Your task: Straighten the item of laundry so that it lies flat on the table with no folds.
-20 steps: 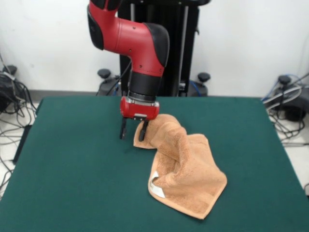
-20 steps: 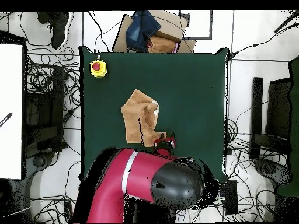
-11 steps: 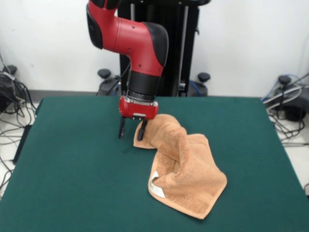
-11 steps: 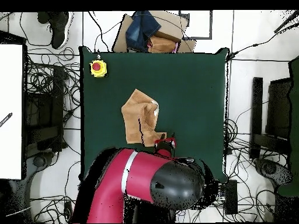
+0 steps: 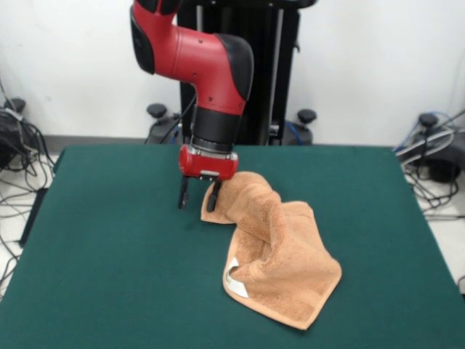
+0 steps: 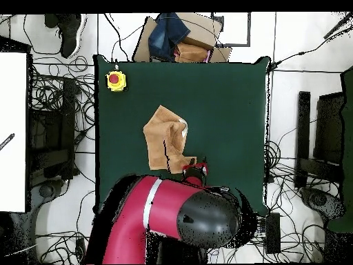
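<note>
The item of laundry (image 5: 276, 251) is a tan-orange towel lying rumpled on the green table (image 5: 109, 254), humped along its middle with folds. A small white label (image 5: 236, 280) shows at its near left edge. My gripper (image 5: 197, 198) hangs open over the towel's far left corner. One finger (image 5: 213, 198) touches the cloth edge, and the other stands over bare table. From overhead the towel (image 6: 165, 141) lies near the table's (image 6: 227, 103) middle, and the arm hides most of the gripper (image 6: 196, 168).
A yellow box with a red button (image 6: 116, 81) sits at one table corner in the overhead view. Cables and stands ring the table on the floor. A cardboard box with blue cloth (image 6: 176, 34) lies beyond the far edge.
The gripper has edged very slightly up and to the left in the front view. The towel has kept its shape and place.
</note>
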Controlling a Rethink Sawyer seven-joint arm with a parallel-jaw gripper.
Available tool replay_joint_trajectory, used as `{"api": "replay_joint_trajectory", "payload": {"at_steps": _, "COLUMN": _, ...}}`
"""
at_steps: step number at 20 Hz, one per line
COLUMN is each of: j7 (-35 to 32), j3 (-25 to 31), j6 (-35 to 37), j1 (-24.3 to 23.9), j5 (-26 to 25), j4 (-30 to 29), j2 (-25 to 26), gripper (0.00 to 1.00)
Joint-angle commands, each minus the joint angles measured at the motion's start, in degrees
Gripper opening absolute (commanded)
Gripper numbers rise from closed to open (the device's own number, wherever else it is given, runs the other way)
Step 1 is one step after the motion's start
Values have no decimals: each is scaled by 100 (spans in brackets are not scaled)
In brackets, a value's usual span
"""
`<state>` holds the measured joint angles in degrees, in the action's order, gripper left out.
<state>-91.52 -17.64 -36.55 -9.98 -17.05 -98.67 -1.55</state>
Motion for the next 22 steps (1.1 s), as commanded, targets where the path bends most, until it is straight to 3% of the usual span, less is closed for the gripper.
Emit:
{"api": "replay_joint_trajectory", "payload": {"at_steps": 1, "j7": -680, "j3": 232, "j6": 104, "j1": 137, "j5": 384, "j4": 642, "j2": 260, "gripper": 100}}
{"api": "replay_joint_trajectory", "payload": {"at_steps": 22, "j7": -758, "j3": 168, "j6": 328, "j1": 489, "j5": 695, "j4": 556, "j2": 247, "gripper": 100}}
